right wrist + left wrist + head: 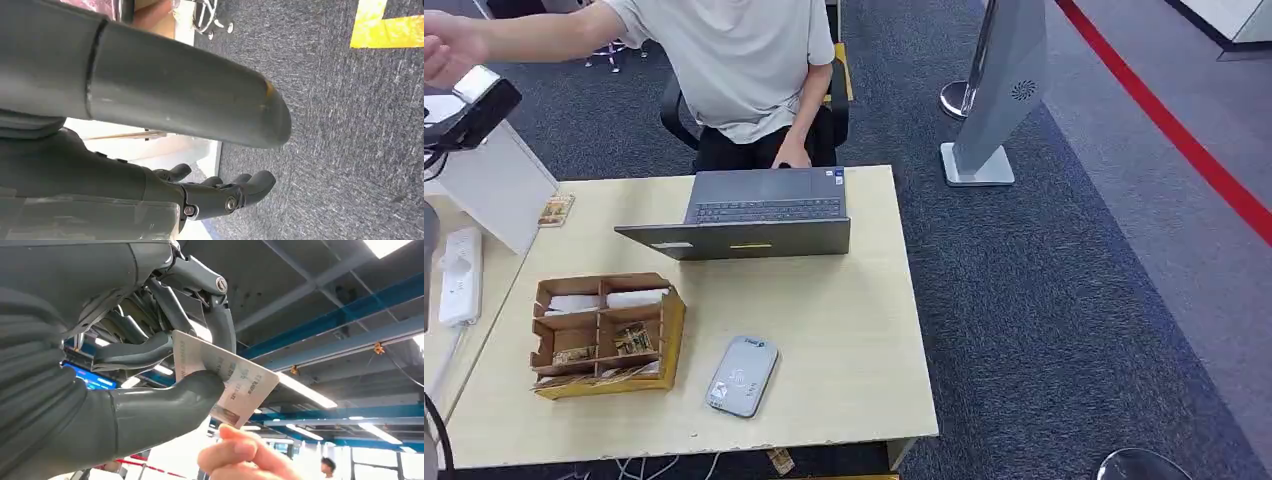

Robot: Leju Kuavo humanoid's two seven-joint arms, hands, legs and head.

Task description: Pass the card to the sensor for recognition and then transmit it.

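One card (227, 385), pinched between thumb and fingers of left hand (165, 365), long axis slanting away from palm, free corner touching a person's fingertips (240, 450). One sensor (742, 375), flat on table (854, 330) near front edge, just beside compartmented box (604, 335). One laptop (754, 215) beyond sensor. Right hand (220, 192) hanging over carpet, holding nothing, fingers loosely apart.

The head view looks forward and down from high up onto the surface (844, 330), the laptop (754, 215) and the carpet beyond. The left wrist view sits close behind the left robot hand (165, 360) and faces up at the ceiling lights, with a person's hand (245, 455) at the lower middle; that person's hand (449, 45) also appears at the head view's upper left. The right wrist view, close behind the right robot hand (220, 192), faces down at the carpet.
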